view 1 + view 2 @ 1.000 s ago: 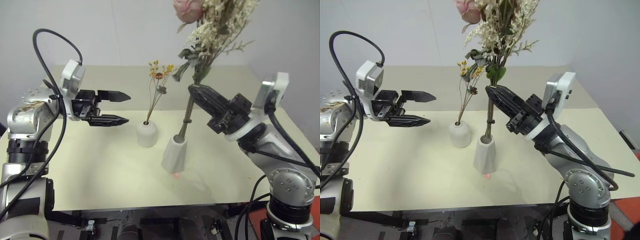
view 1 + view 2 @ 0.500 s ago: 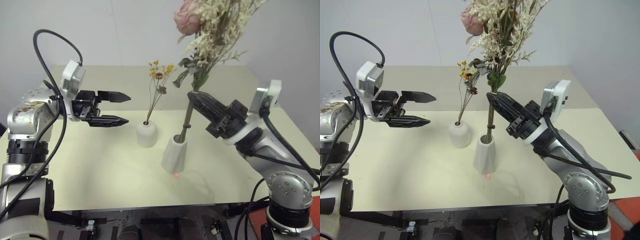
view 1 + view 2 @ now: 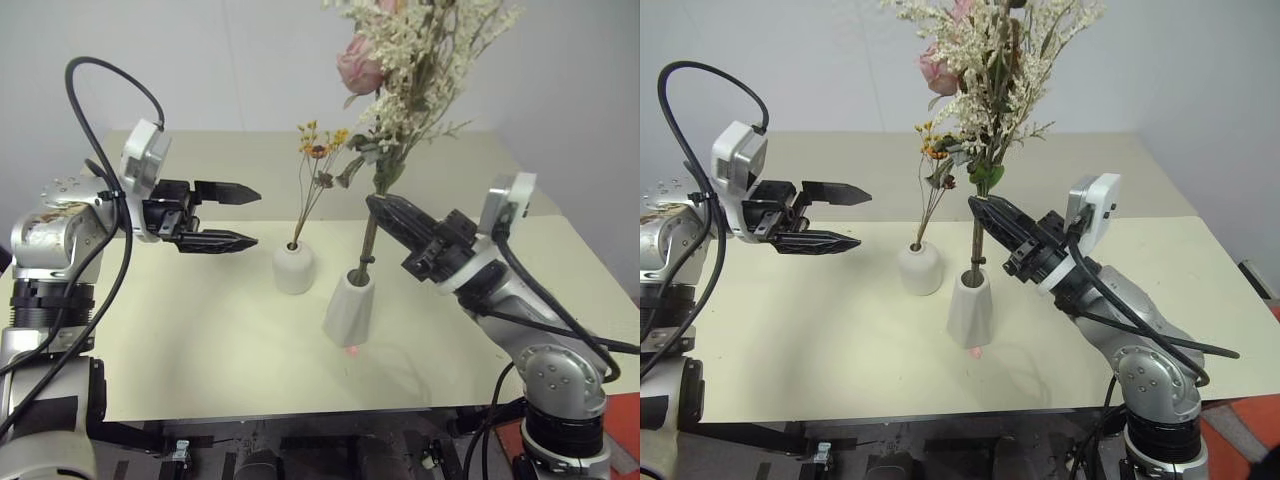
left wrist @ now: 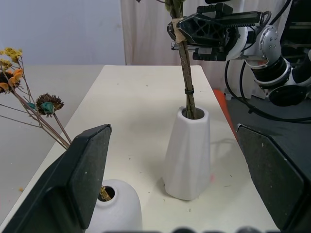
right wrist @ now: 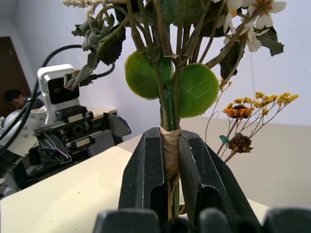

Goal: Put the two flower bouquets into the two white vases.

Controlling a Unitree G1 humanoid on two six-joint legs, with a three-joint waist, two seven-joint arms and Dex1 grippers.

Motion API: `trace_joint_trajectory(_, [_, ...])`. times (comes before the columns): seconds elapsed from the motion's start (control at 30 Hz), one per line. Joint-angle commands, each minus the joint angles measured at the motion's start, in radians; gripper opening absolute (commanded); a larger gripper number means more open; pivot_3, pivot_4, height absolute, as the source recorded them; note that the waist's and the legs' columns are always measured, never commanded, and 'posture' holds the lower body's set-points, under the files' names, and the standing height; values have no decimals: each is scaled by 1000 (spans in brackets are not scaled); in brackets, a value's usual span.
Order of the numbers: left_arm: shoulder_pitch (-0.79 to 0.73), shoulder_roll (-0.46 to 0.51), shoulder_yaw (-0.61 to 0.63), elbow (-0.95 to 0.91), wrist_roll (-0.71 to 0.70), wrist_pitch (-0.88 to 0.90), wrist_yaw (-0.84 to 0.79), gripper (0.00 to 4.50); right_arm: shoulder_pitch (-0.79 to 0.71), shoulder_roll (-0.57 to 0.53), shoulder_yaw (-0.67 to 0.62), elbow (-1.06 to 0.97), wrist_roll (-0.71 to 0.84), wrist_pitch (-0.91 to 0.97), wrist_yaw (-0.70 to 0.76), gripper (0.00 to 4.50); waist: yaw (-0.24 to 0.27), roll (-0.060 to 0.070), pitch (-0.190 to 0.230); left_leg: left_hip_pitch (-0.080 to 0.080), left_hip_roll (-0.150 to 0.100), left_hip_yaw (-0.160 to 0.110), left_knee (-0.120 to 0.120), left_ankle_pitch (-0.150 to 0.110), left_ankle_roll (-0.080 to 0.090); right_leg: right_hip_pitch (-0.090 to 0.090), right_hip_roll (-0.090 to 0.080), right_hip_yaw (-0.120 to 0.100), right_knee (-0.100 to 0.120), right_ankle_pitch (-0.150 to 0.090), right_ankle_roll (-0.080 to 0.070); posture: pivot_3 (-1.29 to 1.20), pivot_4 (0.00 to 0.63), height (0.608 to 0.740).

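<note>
The right gripper (image 3: 378,205) is clamped on the taped stems of the large cream-white, green and pink bouquet (image 3: 405,70), its two black fingers (image 5: 146,174) pressed flat against either side of the bundle. Below the fingers, the stem ends pass down into the mouth of the tall faceted white vase (image 3: 349,308), which stands on the cream table (image 3: 200,340) and leans slightly. Above the grip, the blooms spread wide, with a pink rose (image 3: 360,72) on the side toward the other arm.

The left gripper (image 3: 245,216) hovers above the table with its fingers spread wide and nothing between them, pointing toward the vases. Just past its fingertips stands the short rounded white vase (image 3: 294,267), which already holds the small bunch of thin brown stems with orange-brown dried blooms (image 3: 318,165). The tall vase sits just beside the short one, on the side nearer the right gripper.
</note>
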Motion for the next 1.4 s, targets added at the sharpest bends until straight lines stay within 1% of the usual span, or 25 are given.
trace_joint_trajectory(0.03, [-8, 11, 14, -16, -5, -6, 4, 4500, -1, 10, 4, -23, -18, -36, 12, 194, -1, 0, 0, 0, 0, 0, 0, 0, 0, 0, 0, 0, 0, 0, 0, 0, 150, 740])
trace_joint_trajectory(0.6, [-18, -10, 5, -1, 19, -20, 16, 4500, 67, 49, 56, 10, -116, -45, 55, 194, -1, 0, 0, 0, 0, 0, 0, 0, 0, 0, 0, 0, 0, 0, 0, 0, 150, 740])
trace_joint_trajectory(0.63, [-18, -14, 4, 0, 21, -22, 19, 4500, 79, 49, 59, 8, -123, -48, 59, 753, -1, 0, 0, 0, 0, 0, 0, 0, 0, 0, 0, 0, 0, 0, 0, 0, 150, 740])
trace_joint_trajectory(0.7, [-19, -21, 0, 5, 25, -26, 24, 4500, 104, 47, 59, -2, -132, -50, 65, 1189, 0, 0, 0, 0, 0, 0, 0, 0, 0, 0, 0, 0, 0, 0, 0, 0, 150, 740])
trace_joint_trajectory(0.77, [-20, -28, -3, 9, 29, -31, 29, 4500, 126, 42, 54, -15, -134, -51, 73, 1945, 1, 0, 0, 0, 0, 0, 0, 0, 0, 0, 0, 0, 0, 0, 0, 0, 150, 740])
trace_joint_trajectory(0.8, [-22, -36, -5, 18, 34, -39, 36, 4500, 145, 33, 45, -27, -129, -51, 81, 2238, 1, 0, 0, 0, 0, 0, 0, 0, 0, 0, 0, 0, 0, 0, 0, 0, 150, 740])
trace_joint_trajectory(0.87, [-29, -60, -14, 43, 58, -73, 61, 4500, 181, 10, 22, -51, -121, -47, 94, 2965, 5, 0, 0, 0, 0, 0, 0, 0, 0, 0, 0, 0, 0, 0, 0, 0, 150, 740])
trace_joint_trajectory(0.9, [-37, -76, -20, 62, 69, -88, 71, 4500, 199, -5, 10, -63, -114, -46, 105, 3260, 8, 0, 0, 0, 0, 0, 0, 0, 0, 0, 0, 0, 0, 0, 0, 0, 150, 740])
trace_joint_trajectory(1.0, [-56, -137, -35, 121, 107, -131, 129, 4500, 237, -49, -13, -88, -96, -44, 136, 4371, 20, 0, 0, 0, -1, 0, 1, 0, 0, 1, 0, 0, 0, 0, 0, 0, 150, 740])
trace_joint_trajectory(1.03, [-56, -154, -40, 134, 117, -144, 142, 4500, 243, -62, -15, -92, -99, -44, 144, 4478, 21, 0, 0, 1, 0, 0, 1, 0, 0, 1, 0, 0, 0, 0, 0, 0, 150, 740])
trace_joint_trajectory(1.1, [-53, -175, -49, 147, 138, -167, 160, 4500, 251, -80, -19, -101, -102, -44, 150, 4478, 23, 0, 0, 1, -1, 0, 1, 0, 0, 2, 0, 0, 0, 0, 0, 0, 150, 740])
trace_joint_trajectory(1.27, [-75, -211, -77, 208, 180, -154, 203, 4500, 275, -149, -84, -121, -52, -20, 158, 4478, 21, 0, 0, 0, -1, 0, 1, 0, 0, 1, 0, 0, -1, 0, 0, 0, 150, 740])
trace_joint_trajectory(1.4, [-136, -259, -124, 319, 242, -162, 229, 4500, 311, -192, -152, -149, -10, -16, 137, 4478, 28, -1, 0, 0, -1, 0, 1, 0, 0, 2, 0, 0, 0, 0, 0, 0, 150, 740])
